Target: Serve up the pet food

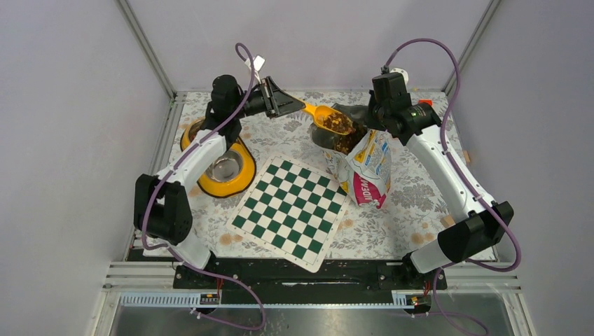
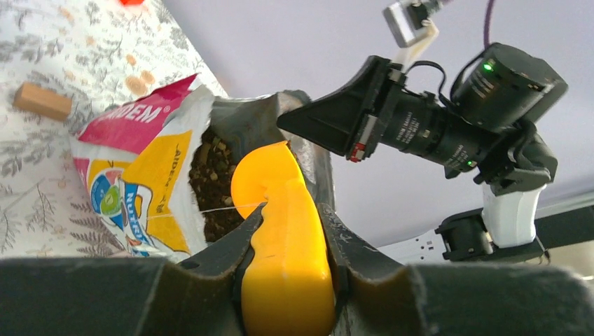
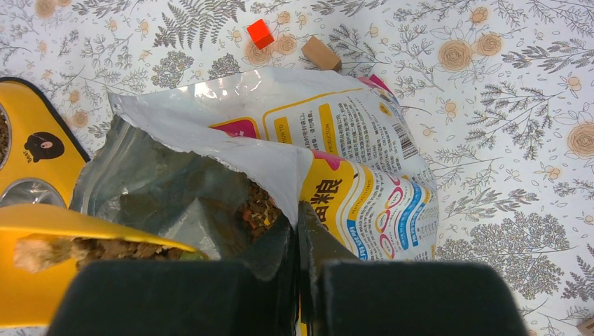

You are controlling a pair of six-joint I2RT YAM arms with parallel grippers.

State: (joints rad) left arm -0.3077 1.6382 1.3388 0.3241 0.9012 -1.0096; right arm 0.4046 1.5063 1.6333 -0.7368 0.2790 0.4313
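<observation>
Kibble [image 1: 337, 124] heaps the scoop [image 1: 319, 112] the left gripper [image 1: 300, 107] clamps, right gripper [image 3: 298, 241] pinching the bag [image 1: 370, 164] (steadying it); next should come a level carry to the bowl [image 1: 218, 189].

Red cube [image 3: 260, 33] lies near a wooden block [image 3: 321, 53].

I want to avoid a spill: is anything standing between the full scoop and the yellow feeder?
Only a flat checkerboard lies on the cloth between them. The left gripper holds the scoop of pet food over the bag; only the left arm crosses above the feeder.
</observation>
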